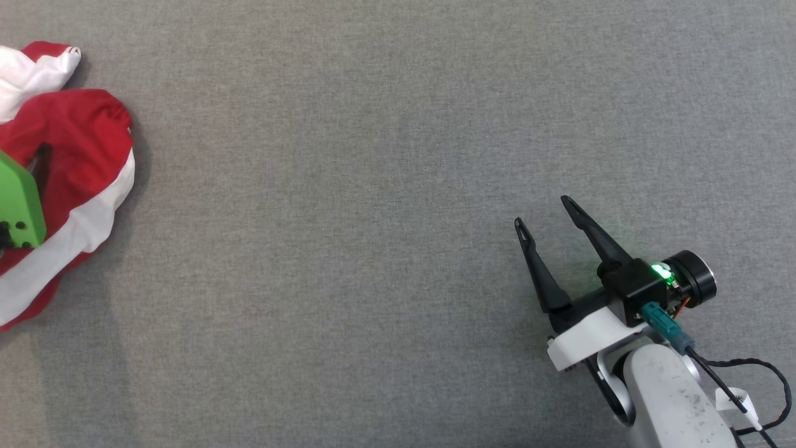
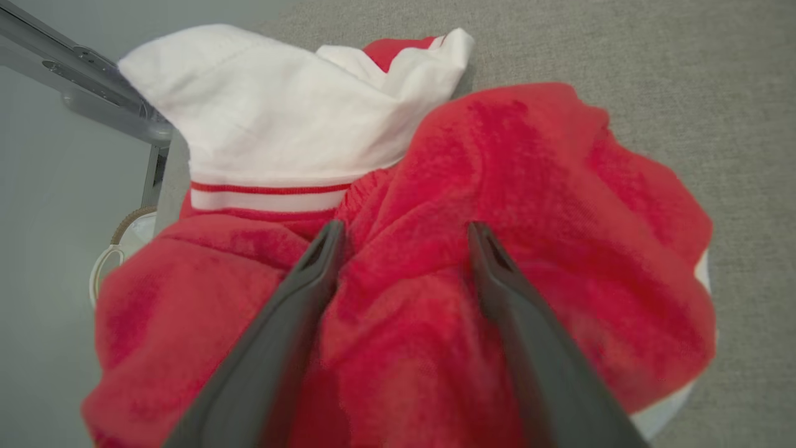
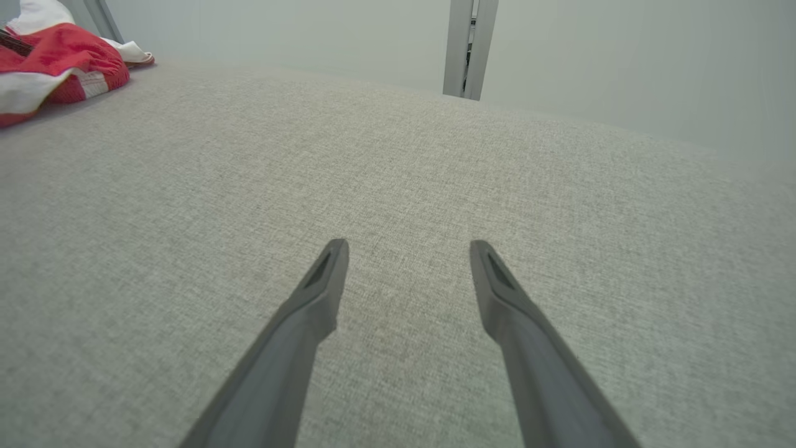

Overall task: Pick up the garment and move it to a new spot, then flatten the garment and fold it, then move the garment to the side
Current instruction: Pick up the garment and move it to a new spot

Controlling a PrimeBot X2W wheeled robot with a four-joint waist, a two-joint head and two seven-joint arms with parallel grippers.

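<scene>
Stage: barely begun | red-and-white garment (image 1: 74, 155) crumpled near grey table's (image 1: 373, 249) left edge, unlifted | left gripper (image 2: 405, 229) over it, fingers apart | right gripper (image 1: 542, 211) well apart, fingers spread, empty | left to do: moving, flattening, folding

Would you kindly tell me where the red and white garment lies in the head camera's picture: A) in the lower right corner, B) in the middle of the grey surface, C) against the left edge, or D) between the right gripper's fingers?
C: in the head view the garment is bunched up against the left edge, while the right gripper stands open over the bare grey surface at the lower right, well apart from it.
</scene>
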